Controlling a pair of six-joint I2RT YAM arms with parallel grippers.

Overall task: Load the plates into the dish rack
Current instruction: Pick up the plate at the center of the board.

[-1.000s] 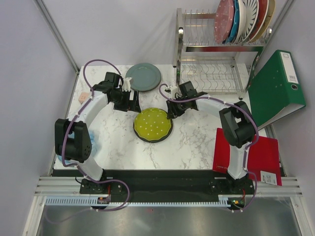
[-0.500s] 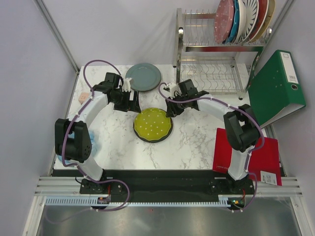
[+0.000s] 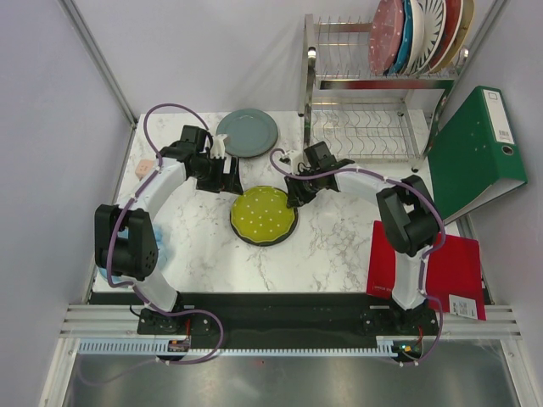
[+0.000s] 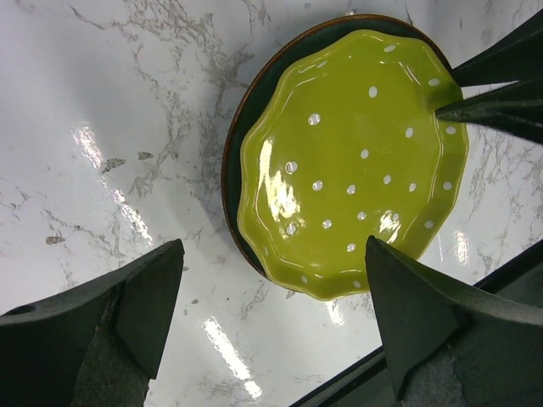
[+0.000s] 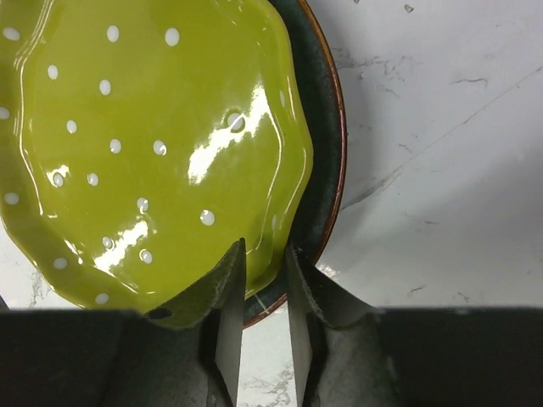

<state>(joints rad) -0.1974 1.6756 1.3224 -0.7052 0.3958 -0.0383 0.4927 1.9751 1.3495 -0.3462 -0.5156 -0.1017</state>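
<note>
- The right gripper [image 5: 265,254], jaws narrow, straddles the rim of the lime-green dotted ceramic plate [image 3: 264,214] at centre frame. Whether it pinches, I cannot tell.
- The left gripper [image 4: 273,254] hovers wide and empty at the plate's upper left.
- Risk: the glossy rim slips free, or the dark brown-rimmed plate [image 5: 327,170] beneath lifts too.
- White marble tabletop [image 3: 339,246], pale walls [image 3: 212,51], and the steel wire dish rack [image 3: 373,127] at upper right.

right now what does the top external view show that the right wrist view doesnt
Only top external: the dish rack with racked plates upright in its upper tier, a grey-blue plate flat on the table, and a green binder. Only right wrist: the right pincer straddling the rim of the lime plate, with a narrow gap; whether it clamps is unclear. Both: the lime plate lying on a darker plate on the marble table.
</note>
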